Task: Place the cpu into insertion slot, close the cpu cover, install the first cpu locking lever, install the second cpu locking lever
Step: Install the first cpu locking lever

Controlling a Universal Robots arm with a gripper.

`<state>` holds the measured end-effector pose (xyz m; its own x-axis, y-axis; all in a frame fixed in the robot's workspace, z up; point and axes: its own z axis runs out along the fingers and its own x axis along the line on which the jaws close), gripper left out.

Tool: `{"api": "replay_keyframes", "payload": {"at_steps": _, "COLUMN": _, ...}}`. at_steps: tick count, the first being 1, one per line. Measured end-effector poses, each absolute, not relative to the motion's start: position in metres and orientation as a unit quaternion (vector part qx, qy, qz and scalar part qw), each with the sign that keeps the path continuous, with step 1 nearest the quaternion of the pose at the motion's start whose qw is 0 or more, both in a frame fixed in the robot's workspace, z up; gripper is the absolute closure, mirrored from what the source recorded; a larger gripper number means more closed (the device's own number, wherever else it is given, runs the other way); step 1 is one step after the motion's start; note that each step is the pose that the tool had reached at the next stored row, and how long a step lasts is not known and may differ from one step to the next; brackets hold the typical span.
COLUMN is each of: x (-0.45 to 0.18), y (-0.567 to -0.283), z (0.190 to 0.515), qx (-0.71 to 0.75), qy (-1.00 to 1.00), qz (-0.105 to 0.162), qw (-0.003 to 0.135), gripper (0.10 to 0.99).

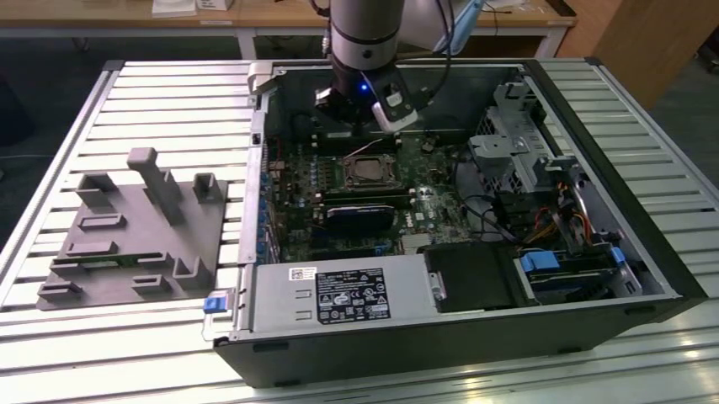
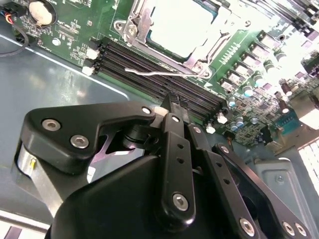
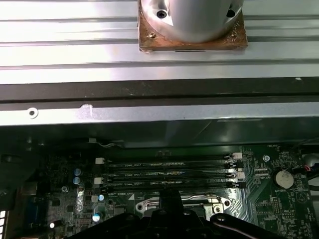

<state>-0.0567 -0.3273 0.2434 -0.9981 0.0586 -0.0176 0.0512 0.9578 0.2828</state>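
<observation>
Hanging near mem slots (image 2: 139, 67), gripper (image 2: 172, 99) pinched closed

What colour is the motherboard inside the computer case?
Green; the motherboard shows best in the second wrist view.

no readable text, printed label (image 1: 352, 296) on power supply (image 1: 281, 311) (print illegible)

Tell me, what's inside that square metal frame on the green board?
The cpu: its pale face fills the window of the cpu cover. The insertion slot beneath is hidden by the chip and frame.
</observation>
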Motion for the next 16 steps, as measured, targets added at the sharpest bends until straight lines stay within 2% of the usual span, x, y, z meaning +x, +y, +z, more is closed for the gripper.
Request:
{"api": "replay_keyframes", "payload": {"at_steps": 8, "x": -0.0567, "y": -0.3273, "z": 0.2385, "qx": 0.024, "qy": 0.989, "qz": 0.143, "qw": 0.040, "gripper": 0.980}}
{"api": "replay_keyframes", "payload": {"at_steps": 16, "x": -0.0567, "y": -0.3273, "z": 0.2359, "qx": 0.023, "qy": 0.989, "qz": 0.141, "qw": 0.042, "gripper": 0.980}}
